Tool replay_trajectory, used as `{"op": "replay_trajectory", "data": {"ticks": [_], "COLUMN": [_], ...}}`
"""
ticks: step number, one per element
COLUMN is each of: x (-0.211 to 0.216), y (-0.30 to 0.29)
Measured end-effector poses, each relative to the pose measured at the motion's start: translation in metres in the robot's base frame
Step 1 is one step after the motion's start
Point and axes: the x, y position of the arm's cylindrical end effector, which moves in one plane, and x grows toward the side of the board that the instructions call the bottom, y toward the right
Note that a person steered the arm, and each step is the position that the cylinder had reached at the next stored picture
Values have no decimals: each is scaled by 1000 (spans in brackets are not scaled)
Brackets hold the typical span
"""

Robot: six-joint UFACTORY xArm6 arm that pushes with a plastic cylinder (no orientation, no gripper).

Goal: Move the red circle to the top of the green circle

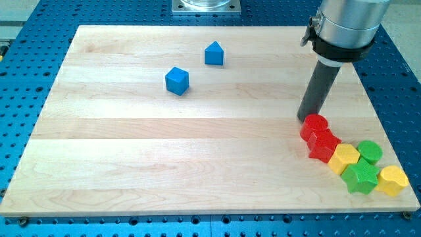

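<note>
The red circle (315,126) sits at the lower right of the wooden board, at the upper-left end of a tight cluster of blocks. The green circle (370,151) lies at the cluster's right side, about 85 px right and below the red circle. My tip (306,118) rests on the board just at the red circle's upper-left edge, touching or nearly touching it. The dark rod rises from there to the view's top right.
A red block (323,145) sits just below the red circle. A yellow block (344,158), a green star (361,177) and another yellow block (393,180) complete the cluster. A blue cube (177,80) and a blue triangular block (214,53) lie at the upper middle.
</note>
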Motion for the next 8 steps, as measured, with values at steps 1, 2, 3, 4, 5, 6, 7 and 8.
{"op": "replay_trajectory", "data": {"ticks": [1, 2, 3, 4, 5, 6, 7, 8], "x": [4, 4, 4, 20, 25, 25, 24, 8], "y": [-41, -48, -42, -10, 32, 36, 38, 62]}}
